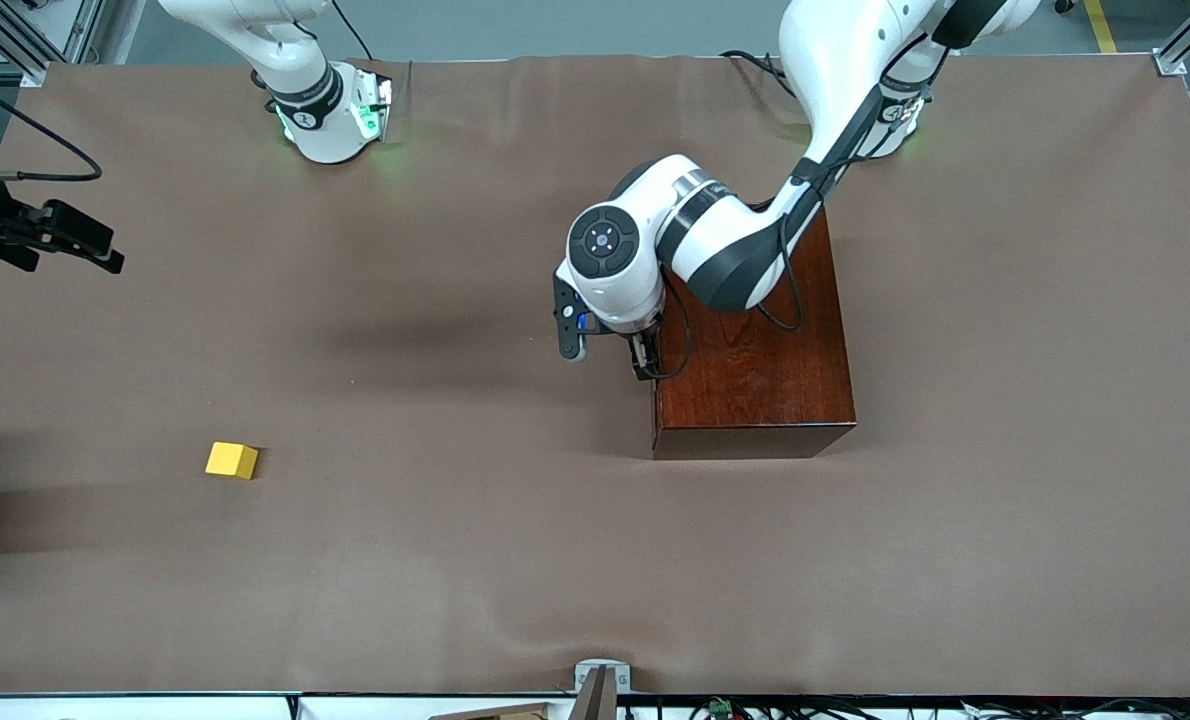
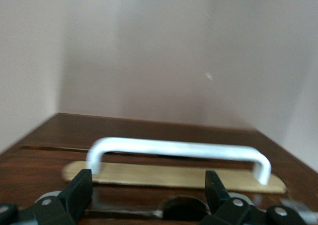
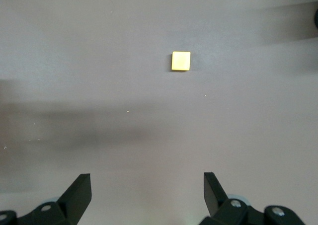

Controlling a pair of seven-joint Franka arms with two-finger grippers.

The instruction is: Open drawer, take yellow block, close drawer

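While the yellow block (image 1: 232, 460) already lies out on the brown counter (image 1: 455, 560), toward the right arm's end and well apart from the dark wooden box (image 1: 755, 370), the drawer (image 2: 174, 176) looks pushed in, its pale front flush with the box face. Its white bar handle (image 2: 179, 150) stands just ahead of the left pincer (image 2: 149, 190), whose fingers are spread wide, one on each side of the handle's middle part, not touching it.

In the front view this left pincer (image 1: 643, 358) hangs at the box's side that faces the right arm's end. The right pincer (image 3: 147, 190) is wide open too and holds nothing; it hovers high above the counter, short of the block, and waits.

I judge that the closing step is finished or nearly so. Next, the left arm needs only to draw straight back from the handle.
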